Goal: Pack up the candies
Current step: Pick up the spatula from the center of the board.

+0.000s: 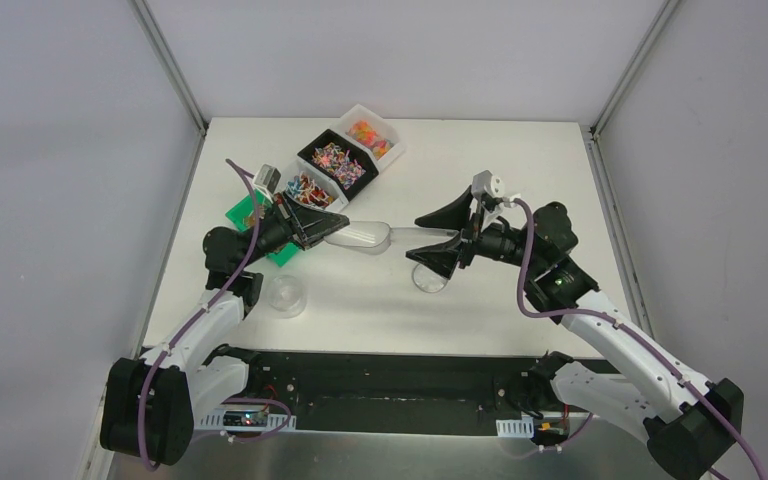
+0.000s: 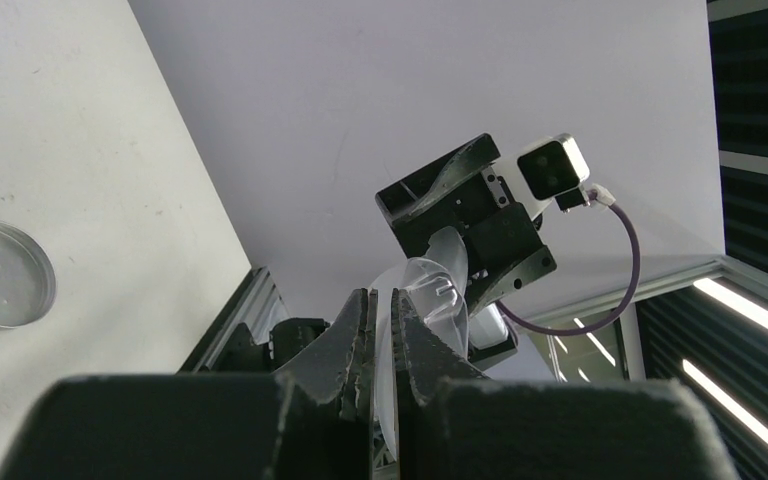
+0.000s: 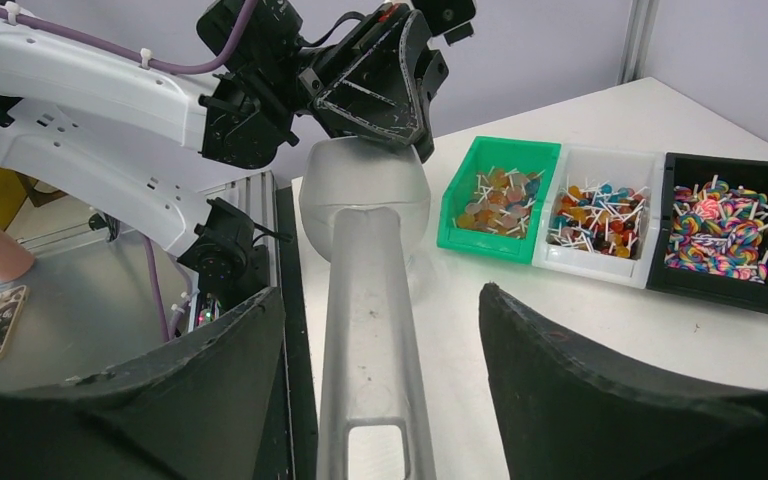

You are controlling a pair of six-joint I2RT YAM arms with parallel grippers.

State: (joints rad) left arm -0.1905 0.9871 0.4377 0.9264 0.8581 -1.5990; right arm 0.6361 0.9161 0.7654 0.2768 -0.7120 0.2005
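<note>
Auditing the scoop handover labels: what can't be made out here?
- Top view: green bin half hidden by left gripper.
- Top view: clear round container partly under right gripper; jar or lid unclear.
- Left wrist: scoop mostly hidden by own fingers; contents unknown.

We found the white table (image 1: pixel 520 180) brightly, evenly lit from above, with soft shadows under the arms (image 1: pixel 210 320) (light strips (image 2: pixel 750 300) glared at right in the left wrist view).
</note>
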